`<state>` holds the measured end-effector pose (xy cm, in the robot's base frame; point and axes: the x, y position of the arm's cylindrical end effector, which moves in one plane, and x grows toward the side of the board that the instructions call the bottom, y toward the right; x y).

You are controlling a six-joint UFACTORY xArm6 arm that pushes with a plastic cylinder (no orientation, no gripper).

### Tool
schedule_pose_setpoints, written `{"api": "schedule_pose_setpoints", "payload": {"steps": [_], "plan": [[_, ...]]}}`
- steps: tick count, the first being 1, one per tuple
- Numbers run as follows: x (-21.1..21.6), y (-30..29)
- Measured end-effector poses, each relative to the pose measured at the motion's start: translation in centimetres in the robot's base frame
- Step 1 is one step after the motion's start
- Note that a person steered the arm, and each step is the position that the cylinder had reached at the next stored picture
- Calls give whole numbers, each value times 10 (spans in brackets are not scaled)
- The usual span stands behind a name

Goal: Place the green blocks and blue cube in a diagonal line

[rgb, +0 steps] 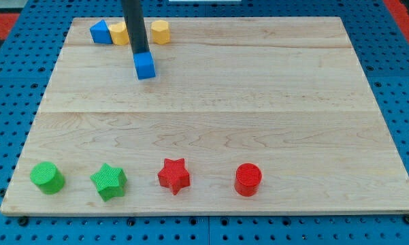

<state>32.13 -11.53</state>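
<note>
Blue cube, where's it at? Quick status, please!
My tip at the blue cube's top edge. Cube out of the top row. Green star and green cylinder sit bottom left. Nothing between.

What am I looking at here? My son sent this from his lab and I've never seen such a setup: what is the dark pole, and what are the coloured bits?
The dark pole is the end of a robot arm. It has no hand, only a rod whose lower end, my tip, slides over the wooden board and pushes blocks. There is one camera, looking down at the board. My tip sits just above the blue cube, touching it. At the view's top left are another blue block and two yellow blocks. Along the bottom: a green cylinder, a green star, a red star and a red cylinder. Nothing is held.
</note>
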Motion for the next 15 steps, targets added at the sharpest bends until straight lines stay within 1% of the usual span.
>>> {"api": "schedule_pose_setpoints", "payload": {"steps": [1,2,3,4,5,6,7,8,9,10,11,12,13,14,15], "plan": [[65,8],[117,-5],[115,-24],[184,-82],[248,-183],[289,-183],[296,-100],[296,-78],[266,-84],[288,-88],[296,-39],[261,-3],[207,-17],[196,1],[187,56]]}}
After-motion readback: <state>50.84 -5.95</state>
